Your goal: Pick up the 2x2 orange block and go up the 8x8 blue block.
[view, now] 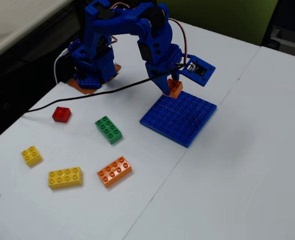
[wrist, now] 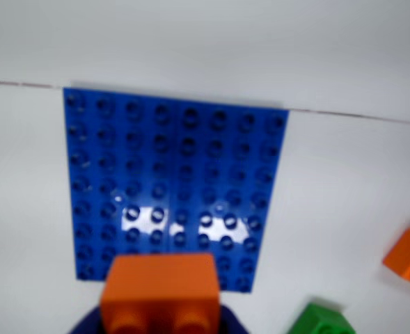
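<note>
**Orange 2x2 gripped, held over near edge of blue plate**

Table (view: 247,165): white, seam line running across it. Arm (view: 137,30): blue, base at far left in the fixed view, bent over toward the plate.

8x8 blue block (view: 180,118): flat on the table, right of centre in the fixed view; fills the middle of the wrist view (wrist: 173,181), bare studs, glare patch low on it.

Loose bricks left of the plate in the fixed view: orange 2x4 (view: 114,171), yellow 2x4 (view: 65,177), green 2x4 (view: 108,129), yellow 2x2 (view: 31,155), red 2x2 (view: 61,114). All well apart from the plate.

Gripper (view: 173,89): fingers clamped on the 2x2 orange block (view: 175,88). Block sits at the plate's edge nearest the arm, just above it; can't tell if it touches the studs. In the wrist view the block (wrist: 160,292) is bottom centre, overlapping the plate's lower edge.
</note>
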Tool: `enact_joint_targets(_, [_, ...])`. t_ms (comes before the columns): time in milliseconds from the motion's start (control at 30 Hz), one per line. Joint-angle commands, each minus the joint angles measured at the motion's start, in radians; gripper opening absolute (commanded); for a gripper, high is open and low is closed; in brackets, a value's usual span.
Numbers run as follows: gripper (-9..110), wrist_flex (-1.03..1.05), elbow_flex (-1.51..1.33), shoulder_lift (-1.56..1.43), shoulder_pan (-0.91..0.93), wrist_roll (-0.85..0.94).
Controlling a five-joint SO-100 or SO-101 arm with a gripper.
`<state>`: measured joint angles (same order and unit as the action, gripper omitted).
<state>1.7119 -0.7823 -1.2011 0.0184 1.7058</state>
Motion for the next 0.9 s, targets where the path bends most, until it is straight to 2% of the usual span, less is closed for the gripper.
enact_joint_targets(0, [0, -0.012, 0.051, -0.002, -0.021, -0.012])
enact_joint_targets(400, [0, -0.051, 0.057, 0.048, -0.017, -0.121])
enact_joint_targets(867, [0, -0.031, 0.066, 0.063, -0.018, -0.106])
